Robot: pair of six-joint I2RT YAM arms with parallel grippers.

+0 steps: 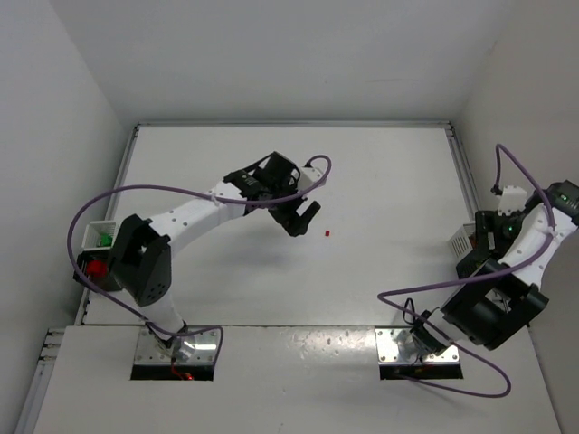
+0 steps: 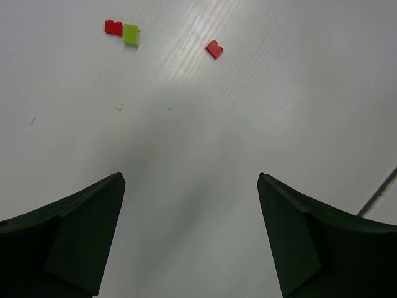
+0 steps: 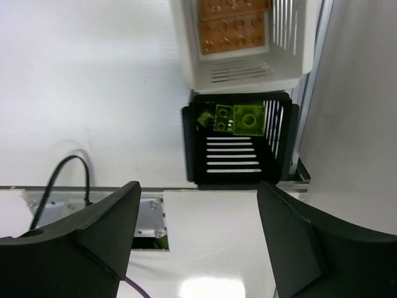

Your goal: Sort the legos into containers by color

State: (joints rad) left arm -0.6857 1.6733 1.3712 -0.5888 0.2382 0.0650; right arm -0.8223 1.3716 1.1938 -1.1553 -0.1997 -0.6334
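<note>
The left arm reaches out over the middle of the table, its left end effector spread wide and empty. A red lego lies near, ahead of its fingertips. The right arm is folded at the table's right edge, its right end effector wide and empty above a black container of lime legos, beside a white container of orange legos.

My lab test cell.
Plain white walls box in my white worktop; metal plates bolt my arms down.
</note>
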